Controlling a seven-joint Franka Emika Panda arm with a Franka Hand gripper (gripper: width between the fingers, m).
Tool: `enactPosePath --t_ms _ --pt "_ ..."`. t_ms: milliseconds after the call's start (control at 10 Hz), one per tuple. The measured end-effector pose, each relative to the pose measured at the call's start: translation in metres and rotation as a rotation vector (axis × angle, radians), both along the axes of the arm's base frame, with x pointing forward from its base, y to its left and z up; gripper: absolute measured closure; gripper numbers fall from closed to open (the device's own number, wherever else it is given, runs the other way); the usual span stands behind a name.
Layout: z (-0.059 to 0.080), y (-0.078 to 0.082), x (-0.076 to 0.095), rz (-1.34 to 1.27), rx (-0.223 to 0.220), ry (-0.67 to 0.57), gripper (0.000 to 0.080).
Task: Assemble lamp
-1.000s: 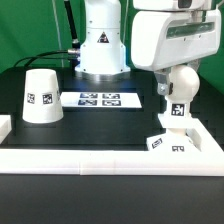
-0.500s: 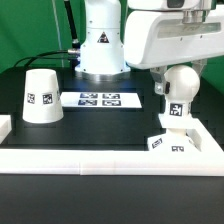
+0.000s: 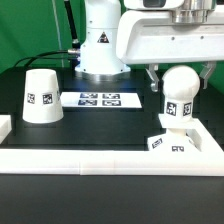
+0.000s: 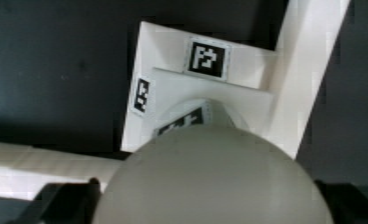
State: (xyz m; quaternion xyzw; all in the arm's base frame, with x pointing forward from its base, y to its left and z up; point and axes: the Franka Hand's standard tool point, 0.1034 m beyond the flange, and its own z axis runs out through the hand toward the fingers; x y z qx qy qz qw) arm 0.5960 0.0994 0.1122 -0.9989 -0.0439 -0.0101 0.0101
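Observation:
The white ball-shaped bulb [image 3: 180, 95] stands upright with its stem on the small square stepped base [image 3: 168, 143], at the exterior view's right. My gripper [image 3: 178, 72] hangs just above it, its dark fingers [image 3: 151, 74] apart on either side of the bulb's top, so it is open. In the wrist view the bulb [image 4: 207, 175] fills the foreground between the two fingers [image 4: 53, 197], with the tagged base [image 4: 190, 75] beyond it. The truncated-cone shade [image 3: 40, 95] stands alone at the exterior view's left.
The marker board [image 3: 98, 98] lies flat between the shade and the bulb. A long white rail [image 3: 100, 157] runs along the front and a shorter one [image 3: 212, 135] up the right side, close to the base. The robot's pedestal [image 3: 100, 45] stands behind.
The gripper has turned above the bulb, so more of the ball now shows below the hand. The bulb, base and shade have stayed where they were.

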Motion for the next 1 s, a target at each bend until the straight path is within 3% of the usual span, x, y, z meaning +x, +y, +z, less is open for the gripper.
enactPosePath --t_ms 1000 --pt "0.0002 0.0066 -0.0017 -0.837 0.030 0.037 0.0220"
